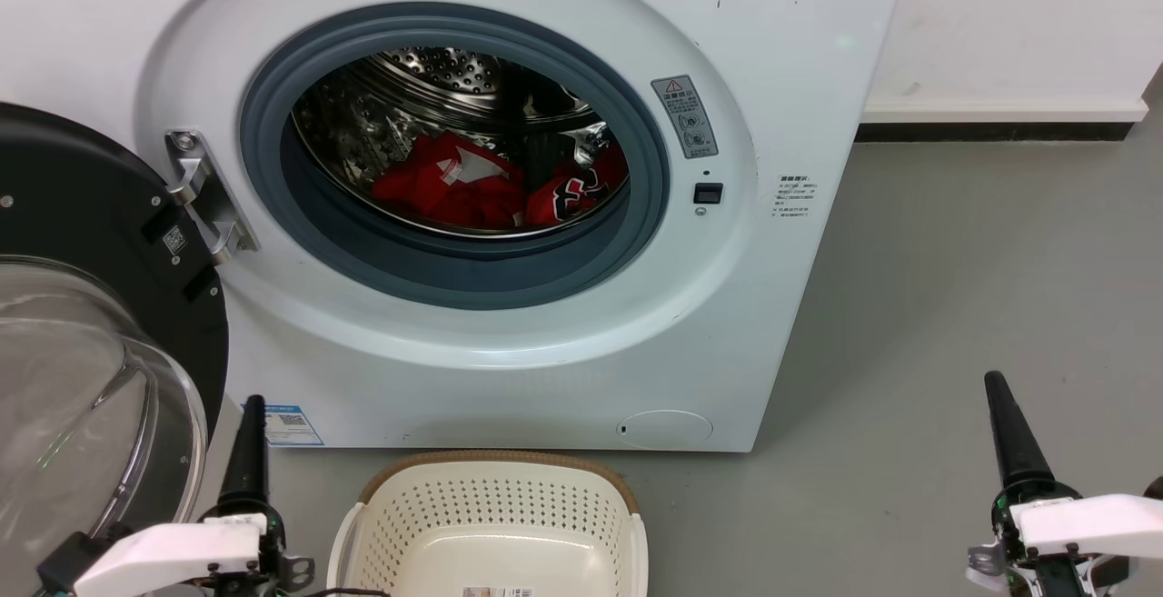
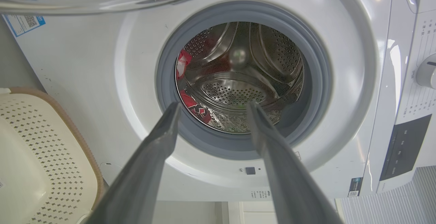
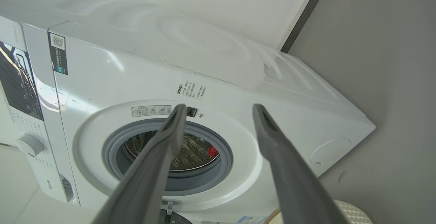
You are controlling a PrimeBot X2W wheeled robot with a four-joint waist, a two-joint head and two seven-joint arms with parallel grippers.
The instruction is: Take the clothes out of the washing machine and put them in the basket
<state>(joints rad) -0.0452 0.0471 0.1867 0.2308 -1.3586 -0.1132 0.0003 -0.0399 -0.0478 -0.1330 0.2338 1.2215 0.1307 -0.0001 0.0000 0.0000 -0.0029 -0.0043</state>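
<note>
Red clothes (image 1: 445,188), two heaps; one basket (image 1: 495,499)

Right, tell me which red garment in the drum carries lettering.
The right garment, seen from the head view: black-and-white lettering marks it. The left garment is red with a white band and no visible lettering.

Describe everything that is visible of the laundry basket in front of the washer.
The basket is cream plastic, with rows of small holes in its walls, a brown woven-look rim and a smooth bottom bearing a small label. It stands upright on the grey floor, close before the washing machine. Nothing lies in the part that shows. Whether it touches the machine I cannot tell.
</note>
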